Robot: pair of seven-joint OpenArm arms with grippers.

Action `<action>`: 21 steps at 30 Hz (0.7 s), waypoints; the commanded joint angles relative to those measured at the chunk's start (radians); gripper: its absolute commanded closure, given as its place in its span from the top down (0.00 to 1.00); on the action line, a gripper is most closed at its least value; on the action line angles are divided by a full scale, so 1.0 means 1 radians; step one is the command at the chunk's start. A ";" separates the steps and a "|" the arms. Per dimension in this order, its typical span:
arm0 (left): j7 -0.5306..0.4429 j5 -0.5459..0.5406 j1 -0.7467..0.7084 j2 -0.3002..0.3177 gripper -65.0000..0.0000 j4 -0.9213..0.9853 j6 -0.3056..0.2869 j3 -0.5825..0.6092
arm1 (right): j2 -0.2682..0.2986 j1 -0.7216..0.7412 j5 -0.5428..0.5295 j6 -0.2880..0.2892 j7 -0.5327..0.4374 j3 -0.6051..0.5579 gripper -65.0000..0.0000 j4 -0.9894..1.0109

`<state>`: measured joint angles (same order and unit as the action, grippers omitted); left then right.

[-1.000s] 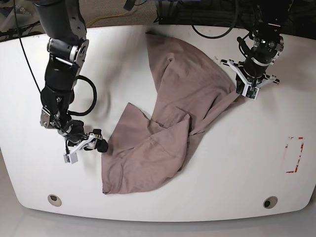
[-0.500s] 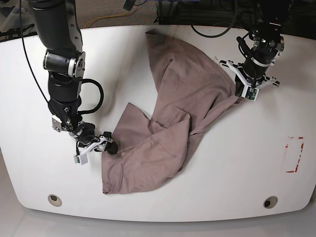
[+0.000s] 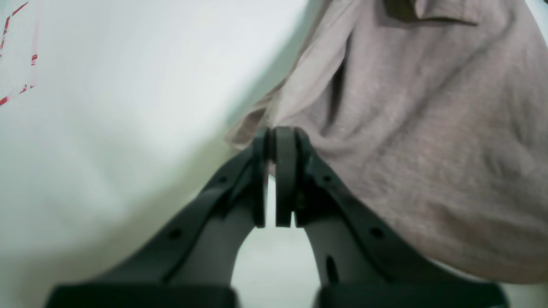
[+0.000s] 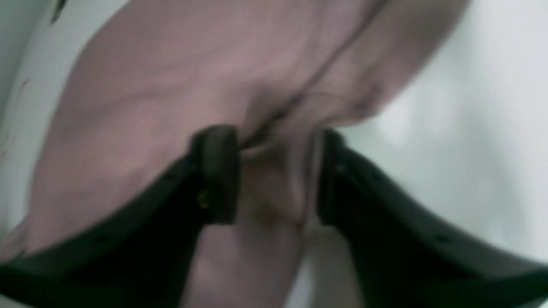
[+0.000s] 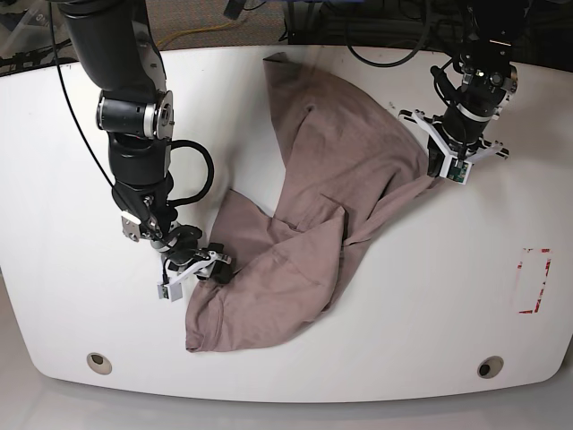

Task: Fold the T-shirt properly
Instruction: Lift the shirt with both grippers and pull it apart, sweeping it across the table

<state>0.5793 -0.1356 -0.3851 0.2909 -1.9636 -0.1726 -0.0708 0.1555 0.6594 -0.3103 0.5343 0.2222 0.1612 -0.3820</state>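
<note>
The mauve-brown T-shirt (image 5: 331, 161) lies crumpled on the white table (image 5: 403, 340), running from the far middle down to the near left. My left gripper (image 5: 445, 170) is at the shirt's right edge. In the left wrist view its fingers (image 3: 286, 171) are pressed together, and my left gripper (image 3: 272, 132) pinches the hem of the T-shirt (image 3: 428, 128) at its tips. My right gripper (image 5: 215, 270) is at the shirt's near-left edge. In the right wrist view my right gripper (image 4: 276, 171) has its jaws apart, with a fold of the T-shirt (image 4: 171, 85) between them.
A red-dashed rectangle (image 5: 534, 280) is marked on the table at the right, and the same red marks (image 3: 17, 42) show in the left wrist view. Two round holes (image 5: 99, 363) (image 5: 490, 366) sit near the front edge. Cables lie beyond the far edge.
My right arm has swung in from the left to the shirt's near-left edge; its jaws now straddle cloth and stand narrower. The left gripper has kept its place and grip.
</note>
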 commanded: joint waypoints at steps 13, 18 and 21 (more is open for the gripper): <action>-0.020 0.001 0.058 0.051 0.01 -0.013 0.009 -0.074 | 0.065 0.036 -0.005 0.023 0.061 -0.005 0.00 -0.130; 0.003 0.001 0.119 0.051 0.01 -0.015 0.009 -0.091 | 0.100 0.006 -0.005 0.022 0.179 -0.005 0.00 -0.334; 0.081 0.000 0.193 0.051 0.01 -0.018 0.009 -0.091 | 0.115 0.004 -0.005 0.020 0.243 -0.005 0.00 -0.446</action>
<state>0.6476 -0.1349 -0.2512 0.3309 -1.9591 -0.1684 -0.1566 0.2470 0.6300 -0.2993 0.5503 0.4606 0.1524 -0.7437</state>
